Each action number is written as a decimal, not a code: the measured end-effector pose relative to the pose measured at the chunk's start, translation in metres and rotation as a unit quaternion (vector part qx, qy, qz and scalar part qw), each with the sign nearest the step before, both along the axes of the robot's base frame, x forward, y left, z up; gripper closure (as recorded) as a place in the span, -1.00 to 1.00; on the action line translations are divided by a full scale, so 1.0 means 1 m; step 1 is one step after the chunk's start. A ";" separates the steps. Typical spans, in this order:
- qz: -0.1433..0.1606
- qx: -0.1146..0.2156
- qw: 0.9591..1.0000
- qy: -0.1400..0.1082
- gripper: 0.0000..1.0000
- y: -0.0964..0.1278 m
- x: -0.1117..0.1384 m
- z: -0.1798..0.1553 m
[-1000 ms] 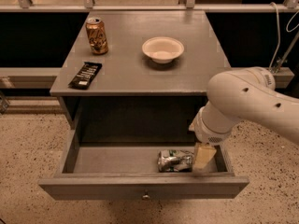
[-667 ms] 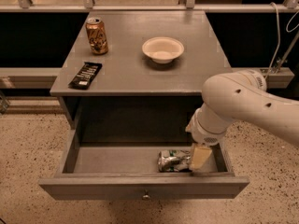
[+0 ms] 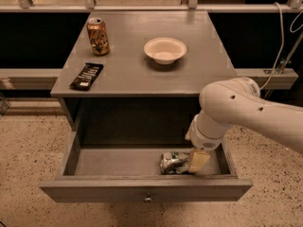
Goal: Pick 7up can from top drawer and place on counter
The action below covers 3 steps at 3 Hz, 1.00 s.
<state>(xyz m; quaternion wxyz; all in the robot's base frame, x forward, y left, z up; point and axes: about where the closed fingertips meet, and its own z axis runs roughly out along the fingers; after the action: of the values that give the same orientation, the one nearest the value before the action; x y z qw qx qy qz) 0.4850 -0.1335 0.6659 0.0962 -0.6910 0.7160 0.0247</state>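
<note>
The 7up can [image 3: 172, 162], small, silvery, crumpled and marked green and white, lies on its side on the floor of the open top drawer [image 3: 118, 191], right of the middle. My gripper [image 3: 197, 161] reaches down into the drawer from the right and sits right against the can's right end. My white arm [image 3: 236, 110] hides the drawer's right rear corner. The grey counter [image 3: 128, 72] is above the drawer.
On the counter stand a taller gold-orange can [image 3: 98, 36] at the back left, a white bowl [image 3: 164, 49] at the back middle and a black wrapped bar [image 3: 86, 75] at the front left. A round knob [image 3: 148, 199] is on the drawer front. Speckled floor lies around the cabinet.
My arm and gripper have shifted a little to the left, closer against the can's right end. The can has not moved.
</note>
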 end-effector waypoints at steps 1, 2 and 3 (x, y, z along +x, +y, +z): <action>-0.003 -0.001 1.000 0.006 -0.26 -0.003 -0.002 -0.011; -0.006 0.001 1.000 0.014 -0.28 -0.007 -0.006 -0.022; -0.005 0.009 1.000 0.026 -0.28 -0.004 -0.011 -0.033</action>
<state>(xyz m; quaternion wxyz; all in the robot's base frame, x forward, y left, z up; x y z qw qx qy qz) 0.4744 -0.1379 0.6328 0.0845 -0.6856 0.7215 0.0485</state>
